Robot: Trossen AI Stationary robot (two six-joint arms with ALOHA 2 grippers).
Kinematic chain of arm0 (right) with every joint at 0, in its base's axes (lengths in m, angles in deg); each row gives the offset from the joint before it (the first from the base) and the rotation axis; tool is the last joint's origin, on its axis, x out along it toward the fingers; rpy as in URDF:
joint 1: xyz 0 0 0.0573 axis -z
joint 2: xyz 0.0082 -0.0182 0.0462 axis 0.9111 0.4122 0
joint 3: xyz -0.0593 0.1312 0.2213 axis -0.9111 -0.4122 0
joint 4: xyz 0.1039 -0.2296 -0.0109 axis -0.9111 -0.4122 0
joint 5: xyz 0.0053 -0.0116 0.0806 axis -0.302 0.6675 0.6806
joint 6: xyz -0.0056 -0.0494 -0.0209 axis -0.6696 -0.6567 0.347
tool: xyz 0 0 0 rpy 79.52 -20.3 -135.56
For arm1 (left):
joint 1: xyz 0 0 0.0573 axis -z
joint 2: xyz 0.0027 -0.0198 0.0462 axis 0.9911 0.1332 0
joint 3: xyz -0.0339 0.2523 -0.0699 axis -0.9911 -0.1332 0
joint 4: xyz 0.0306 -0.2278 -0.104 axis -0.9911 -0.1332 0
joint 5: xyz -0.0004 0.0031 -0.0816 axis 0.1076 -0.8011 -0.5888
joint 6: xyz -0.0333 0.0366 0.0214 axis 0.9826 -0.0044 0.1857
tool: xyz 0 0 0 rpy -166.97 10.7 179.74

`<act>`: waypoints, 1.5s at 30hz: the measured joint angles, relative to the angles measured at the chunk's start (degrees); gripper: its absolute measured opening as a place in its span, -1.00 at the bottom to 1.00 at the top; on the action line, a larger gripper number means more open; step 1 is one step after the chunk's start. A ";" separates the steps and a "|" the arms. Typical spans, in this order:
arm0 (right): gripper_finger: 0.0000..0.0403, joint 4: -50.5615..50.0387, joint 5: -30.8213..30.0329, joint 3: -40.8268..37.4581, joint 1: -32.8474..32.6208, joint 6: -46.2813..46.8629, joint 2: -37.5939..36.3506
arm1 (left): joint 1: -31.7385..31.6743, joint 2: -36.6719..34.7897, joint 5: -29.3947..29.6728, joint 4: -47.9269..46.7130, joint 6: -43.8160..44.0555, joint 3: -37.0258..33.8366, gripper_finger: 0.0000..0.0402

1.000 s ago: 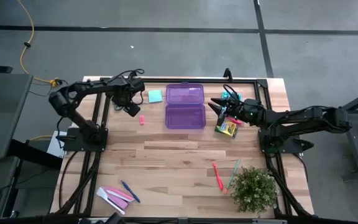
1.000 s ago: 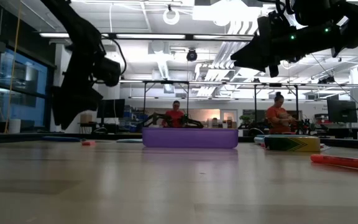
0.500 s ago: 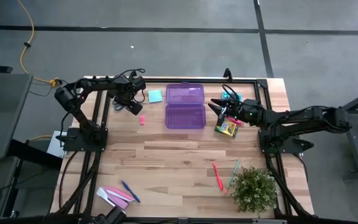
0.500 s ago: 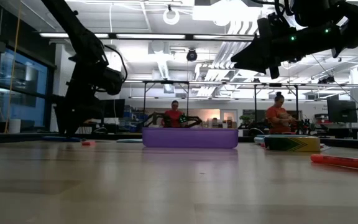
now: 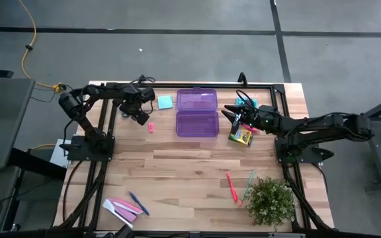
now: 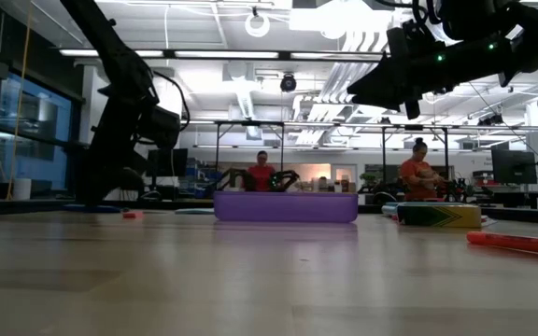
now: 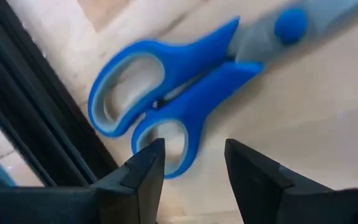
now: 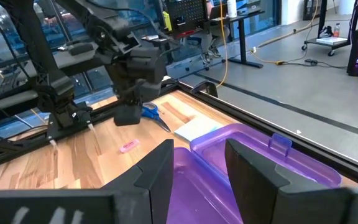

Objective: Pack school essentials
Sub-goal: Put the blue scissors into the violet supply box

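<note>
Two arms work over the wooden table [image 5: 197, 172], one from each side edge. The left gripper [image 7: 191, 163] hovers just above the blue-handled scissors [image 7: 173, 93] near the far-left corner, its fingers [image 7: 145, 171] apart and straddling one handle loop, not gripping it. The right gripper [image 8: 194, 163] hangs with jaws spread and empty beside the open purple case [image 5: 197, 114] at the far edge. The light-blue sticky-note pad [image 5: 165, 102] lies beside the case, the pink eraser [image 5: 151, 127] nearby, the yellow crayon box [image 5: 241, 135] at the case's other side. Pens [image 5: 231, 187] lie toward the near edge beside a potted plant [image 5: 270, 201].
</note>
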 joint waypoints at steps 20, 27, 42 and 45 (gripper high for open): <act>-0.32 -0.79 -0.02 0.00 0.00 1.30 0.00 | 0.28 0.00 -1.94 -0.23 1.02 0.05 -0.27; -0.32 -1.06 -0.02 0.00 0.00 1.52 0.00 | 0.32 0.00 -7.08 -0.31 -0.29 1.10 -0.59; -0.32 -1.94 -0.04 0.00 0.00 1.07 0.00 | 2.60 -0.13 -16.65 2.42 -2.43 1.21 -0.83; -0.32 -2.10 -0.04 0.00 0.00 1.08 0.00 | 2.90 -0.11 -16.60 2.59 -2.44 1.21 -0.80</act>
